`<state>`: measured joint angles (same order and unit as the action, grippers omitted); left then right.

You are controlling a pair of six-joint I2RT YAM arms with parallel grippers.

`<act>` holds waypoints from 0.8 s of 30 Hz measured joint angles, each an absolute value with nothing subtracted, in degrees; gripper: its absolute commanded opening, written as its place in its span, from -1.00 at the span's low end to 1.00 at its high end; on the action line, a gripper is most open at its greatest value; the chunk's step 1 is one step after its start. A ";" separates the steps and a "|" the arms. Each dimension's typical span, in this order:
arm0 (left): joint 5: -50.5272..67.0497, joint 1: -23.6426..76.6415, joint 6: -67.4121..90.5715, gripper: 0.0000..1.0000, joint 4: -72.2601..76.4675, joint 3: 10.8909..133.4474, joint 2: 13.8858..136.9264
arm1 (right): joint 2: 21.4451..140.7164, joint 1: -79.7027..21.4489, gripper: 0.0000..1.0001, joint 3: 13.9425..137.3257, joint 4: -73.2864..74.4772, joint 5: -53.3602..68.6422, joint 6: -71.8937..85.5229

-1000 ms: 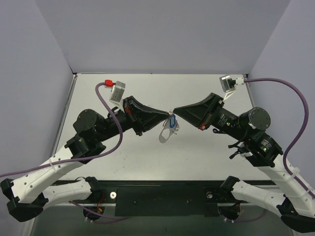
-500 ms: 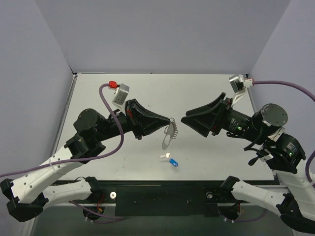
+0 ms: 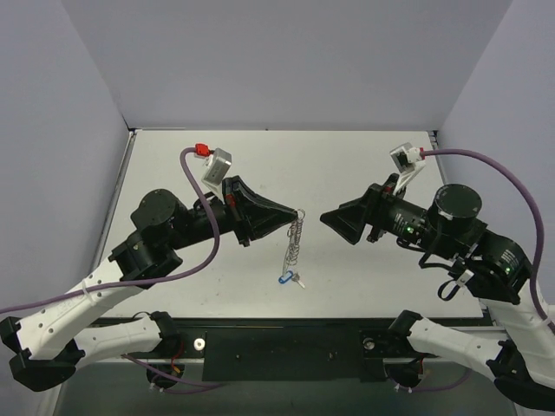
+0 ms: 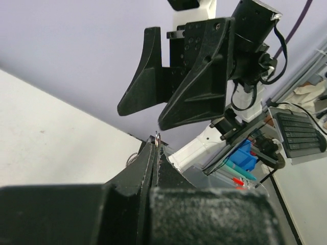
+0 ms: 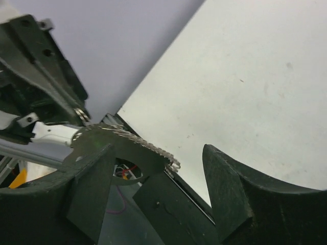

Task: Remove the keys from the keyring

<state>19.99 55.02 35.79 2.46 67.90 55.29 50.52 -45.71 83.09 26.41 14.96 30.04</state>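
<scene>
Between lilac walls (image 3: 286, 61), white table (image 3: 364, 156)

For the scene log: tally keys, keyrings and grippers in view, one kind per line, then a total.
keys: 1
keyring: 1
grippers: 2 (left gripper, right gripper)
total: 4

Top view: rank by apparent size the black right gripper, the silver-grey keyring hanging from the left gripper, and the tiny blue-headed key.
1. Black right gripper
2. Silver-grey metal keyring, seen edge-on, so only its length shows
3. Blue-headed silver key, clearly smallest
</scene>
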 measured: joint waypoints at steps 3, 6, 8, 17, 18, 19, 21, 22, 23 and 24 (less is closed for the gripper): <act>17.65 55.02 35.03 -1.00 -0.45 67.90 54.92 | 51.75 -45.76 0.33 81.36 29.50 11.62 30.85; 15.49 55.02 34.04 -1.00 -3.03 67.90 54.37 | 53.69 -46.37 0.34 78.76 31.88 7.60 31.73; 13.52 55.02 33.36 -1.00 -5.39 67.90 53.84 | 54.98 -47.03 0.34 76.77 33.61 5.10 32.38; 2.09 55.00 31.20 -1.00 -17.89 67.88 52.86 | 62.04 -48.93 0.27 67.37 38.48 -7.03 41.19; 0.56 54.92 31.09 -1.00 -19.55 67.88 52.95 | 62.74 -49.21 0.22 66.22 38.48 -7.99 42.63; -0.75 54.83 31.05 -1.00 -21.02 67.85 53.06 | 63.40 -49.41 0.19 65.39 38.44 -8.49 43.75; -3.18 54.63 30.96 -1.00 -23.29 67.40 53.25 | 64.95 -49.98 0.11 64.01 38.19 -9.26 45.84; -4.16 54.61 30.96 -1.00 -24.01 66.89 53.25 | 65.67 -50.30 0.10 63.57 37.85 -9.45 46.61; -5.02 54.57 30.96 -1.00 -24.62 66.28 53.19 | 66.85 -50.74 0.09 63.16 37.28 -9.65 47.57; -5.89 54.54 30.98 -1.00 -25.15 65.58 53.12 | 67.94 -51.11 0.05 62.96 36.84 -9.63 48.05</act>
